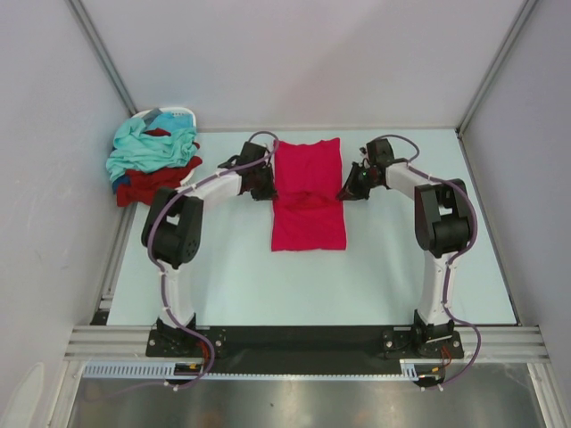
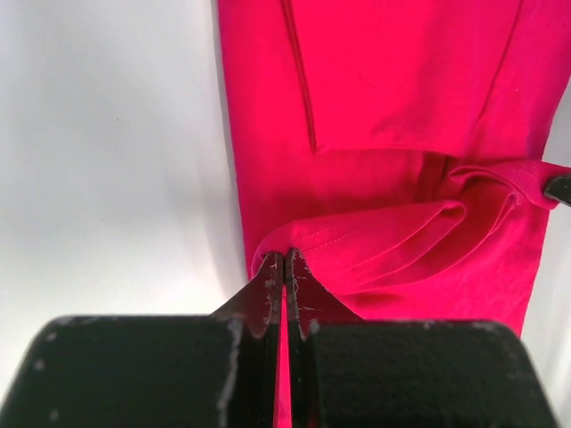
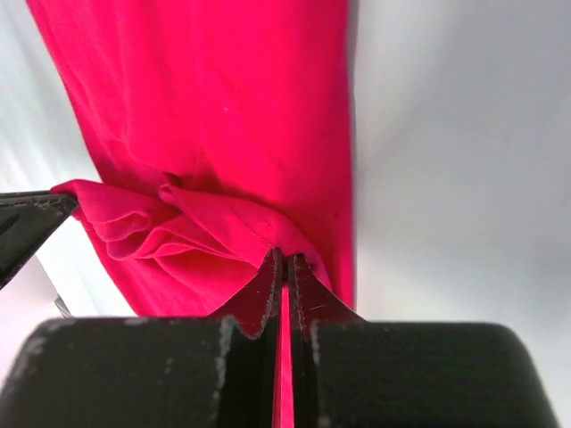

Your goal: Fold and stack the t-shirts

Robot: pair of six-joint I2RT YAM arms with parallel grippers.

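The crimson-pink t-shirt (image 1: 308, 192) lies as a long folded strip in the middle of the table, with a raised fold of cloth across its middle. My left gripper (image 1: 265, 185) is shut on the shirt's left edge (image 2: 285, 254). My right gripper (image 1: 350, 189) is shut on its right edge (image 3: 285, 254). Both hold a bunched hem just above the cloth (image 2: 401, 241), which also shows in the right wrist view (image 3: 178, 232). A light teal t-shirt (image 1: 147, 147) lies on a dark maroon t-shirt (image 1: 152, 183) at the far left, with a bit of dark blue (image 1: 121, 181).
A small white basket (image 1: 169, 114) holds the pile at the back left. Grey walls close in the table on three sides. White table surface (image 1: 312, 285) lies between the shirt and the arm bases.
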